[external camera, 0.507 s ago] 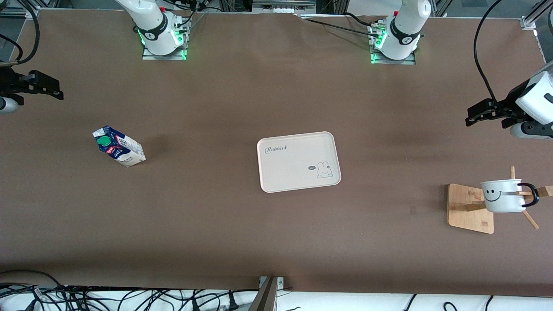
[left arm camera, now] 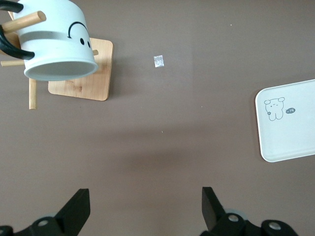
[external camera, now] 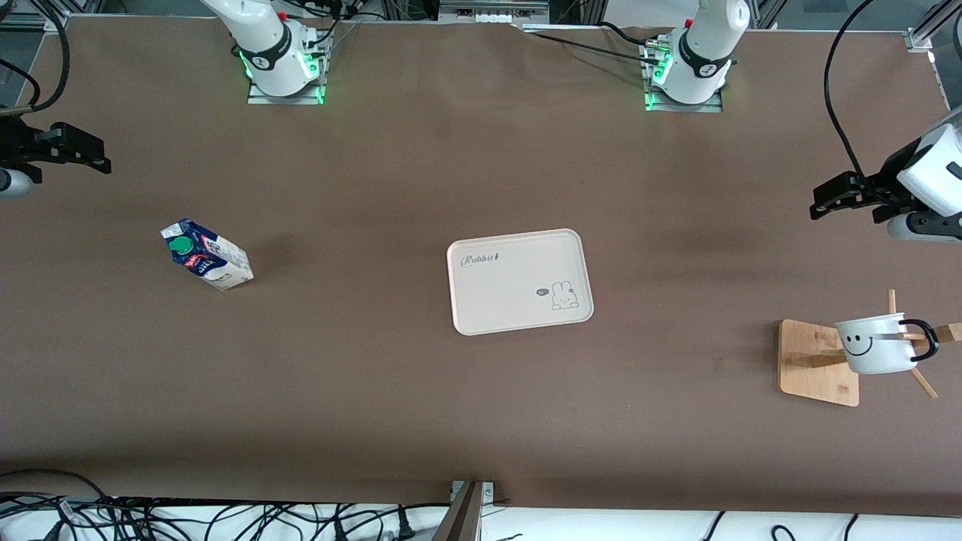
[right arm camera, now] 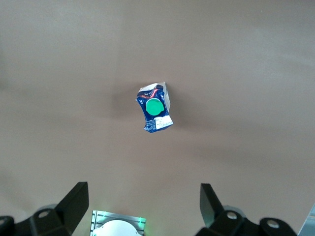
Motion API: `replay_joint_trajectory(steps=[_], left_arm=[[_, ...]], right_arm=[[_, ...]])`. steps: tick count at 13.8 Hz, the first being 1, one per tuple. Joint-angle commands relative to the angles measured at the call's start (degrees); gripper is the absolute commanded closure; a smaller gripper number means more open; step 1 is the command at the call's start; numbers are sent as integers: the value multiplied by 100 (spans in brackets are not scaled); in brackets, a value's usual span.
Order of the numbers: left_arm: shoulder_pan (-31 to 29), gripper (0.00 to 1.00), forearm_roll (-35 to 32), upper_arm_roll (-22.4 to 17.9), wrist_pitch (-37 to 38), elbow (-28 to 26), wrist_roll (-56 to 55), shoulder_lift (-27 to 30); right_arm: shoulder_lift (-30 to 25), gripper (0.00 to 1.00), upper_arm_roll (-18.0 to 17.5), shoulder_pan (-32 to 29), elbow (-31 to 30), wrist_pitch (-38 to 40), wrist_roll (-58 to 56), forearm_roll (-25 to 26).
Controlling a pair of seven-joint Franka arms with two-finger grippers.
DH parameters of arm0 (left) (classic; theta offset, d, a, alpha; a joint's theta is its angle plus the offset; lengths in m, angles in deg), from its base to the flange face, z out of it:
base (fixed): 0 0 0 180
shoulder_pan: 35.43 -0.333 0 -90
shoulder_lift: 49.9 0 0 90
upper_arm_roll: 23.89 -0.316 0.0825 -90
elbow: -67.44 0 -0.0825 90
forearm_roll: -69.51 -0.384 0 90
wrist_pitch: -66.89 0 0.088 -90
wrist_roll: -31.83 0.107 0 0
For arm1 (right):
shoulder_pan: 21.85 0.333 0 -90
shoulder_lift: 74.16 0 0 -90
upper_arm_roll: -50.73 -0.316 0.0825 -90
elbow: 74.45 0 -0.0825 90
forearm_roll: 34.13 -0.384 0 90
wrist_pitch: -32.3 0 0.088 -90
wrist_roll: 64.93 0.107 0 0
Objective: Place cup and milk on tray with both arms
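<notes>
Comparing this moment with the view half a second back, I find almost nothing altered on the bench (external camera: 421,421). Both arms hang high at their own ends, well apart from everything. The tray (external camera: 520,281) lies bare at mid-bench, where it was. The wooden rack (external camera: 818,362) stands toward the left arm's end, nearer the front camera than the tray; the cup (external camera: 875,343) hangs tilted on its pegs by the black handle, and seems to have shifted a trifle on the peg, though I cannot be sure. The milk (external camera: 207,255) stands upright toward the right arm's end, unmoved. The left gripper (left arm camera: 145,209) hovers over bare bench beside the rack, fingers (left arm camera: 76,211) wide apart and holding nothing. The right gripper (right arm camera: 142,206) hovers over bare bench close to the milk, fingers (right arm camera: 74,204) likewise spread and holding nothing; its outline in the front view has not moved. My judgement: neither pick has begun, and both approaches remain to be made.
</notes>
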Motion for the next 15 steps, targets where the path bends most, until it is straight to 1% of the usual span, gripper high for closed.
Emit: replay_joint_trajectory(steps=[1,3,7,10,15], left_arm=[[-8,0,-75,41,112,176,-58,-79],[-8,0,-75,41,112,176,-58,-79],[-8,0,-75,41,95,176,-58,-79],[1,0,-84,50,-2,176,-58,-79],[-8,0,-84,50,-63,141,-49,-62]], right_arm=[[43,0,-50,64,98,101,26,59],[35,0,-15,91,98,101,-18,24],[359,0,-15,82,72,118,-44,33],[491,0,-24,82,-60,101,-18,7],[632,0,-15,73,-454,-355,-18,-2]])
